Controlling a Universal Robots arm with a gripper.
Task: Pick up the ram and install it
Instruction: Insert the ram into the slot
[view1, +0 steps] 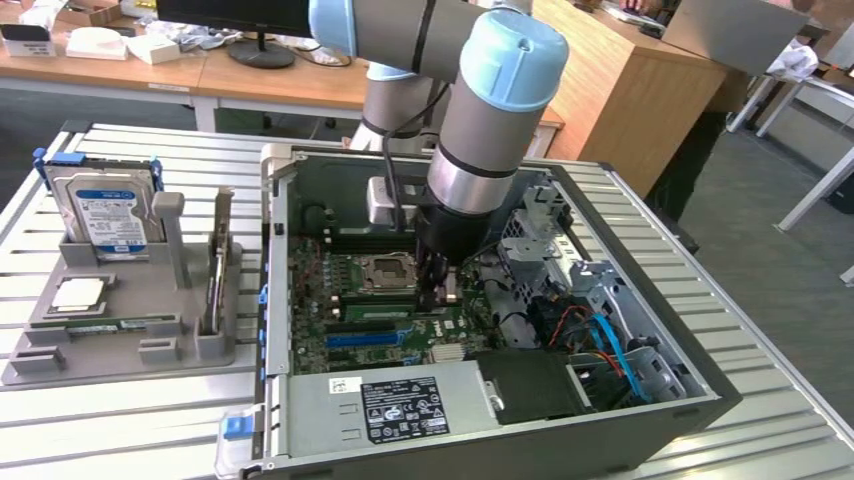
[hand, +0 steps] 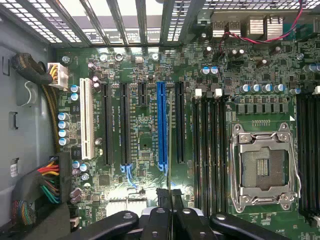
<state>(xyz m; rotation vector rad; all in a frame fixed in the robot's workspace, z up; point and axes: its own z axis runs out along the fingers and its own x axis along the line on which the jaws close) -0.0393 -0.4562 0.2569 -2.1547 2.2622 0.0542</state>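
while in the gripper (hand: 170, 199), ram (hand: 170, 167) near memory slots (hand: 207, 150), cpu socket (hand: 262, 167)

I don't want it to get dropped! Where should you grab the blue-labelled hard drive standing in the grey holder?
Take the hard drive near its top edge, coming straight down from above. It stands upright in the grey holder, so its lower part is tucked in while its top sticks up free. Pinch across the flat front and back faces, which probably lie close together.
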